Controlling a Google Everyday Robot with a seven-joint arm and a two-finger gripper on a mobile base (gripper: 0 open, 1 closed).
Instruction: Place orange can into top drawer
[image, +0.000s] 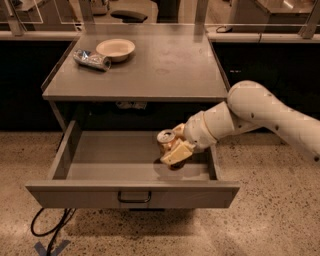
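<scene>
The top drawer (100, 160) is pulled wide open under the grey table; its front panel has a small dark handle (134, 197) at the centre. My gripper (174, 150) is shut on the orange can (166, 138) and holds it inside the drawer's right half, close over the drawer floor. The can stands roughly upright with its silver top facing up. My white arm (250, 112) reaches in from the right over the drawer's right wall.
On the grey table top (165, 65), at the back left, sit a pale bowl (115, 49) and a crushed silver-blue can (91, 59). A black cable (50, 227) lies on the speckled floor at the drawer's front left. Dark counters run behind.
</scene>
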